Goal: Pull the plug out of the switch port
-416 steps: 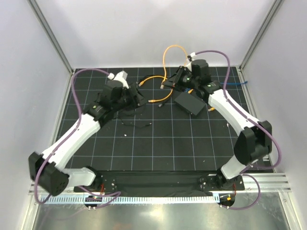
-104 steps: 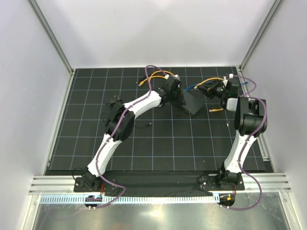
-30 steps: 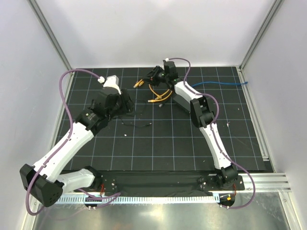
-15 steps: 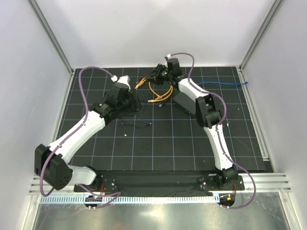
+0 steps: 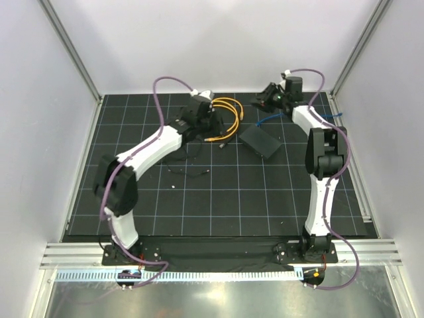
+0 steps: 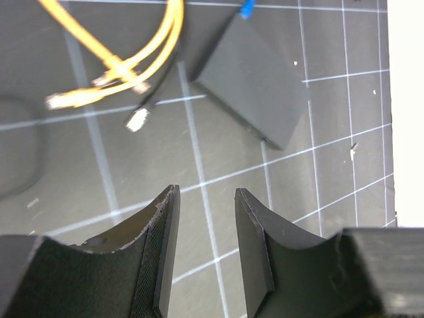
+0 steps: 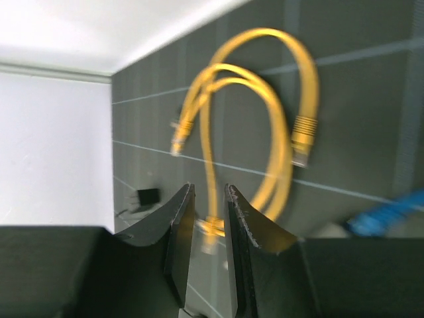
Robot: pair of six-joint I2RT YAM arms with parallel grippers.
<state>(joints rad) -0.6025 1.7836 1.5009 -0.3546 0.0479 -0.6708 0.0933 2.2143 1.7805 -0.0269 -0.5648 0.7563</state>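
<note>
The flat black box with the switch port (image 5: 260, 141) lies right of centre, and shows in the left wrist view (image 6: 255, 83). A blue plug (image 6: 246, 8) sits at the box's far corner; its blue cable (image 5: 301, 116) runs off to the right. I cannot tell whether it is seated. My left gripper (image 5: 214, 123) (image 6: 207, 192) is open and empty, above the mat left of the box. My right gripper (image 5: 261, 102) (image 7: 209, 187) hangs above the back of the mat beyond the box, jaws a little apart, holding nothing.
Loose yellow cables (image 5: 225, 118) (image 6: 126, 63) (image 7: 265, 126) lie coiled between the two grippers. A small black lump (image 7: 148, 196) lies far left, and a thin black wire (image 5: 189, 171) lies near the mat's middle. White walls and metal posts enclose the mat.
My left gripper has swung right, to beside the yellow cables. My right gripper has moved right, away from the yellow cables to the back right. The yellow cables have shifted.
</note>
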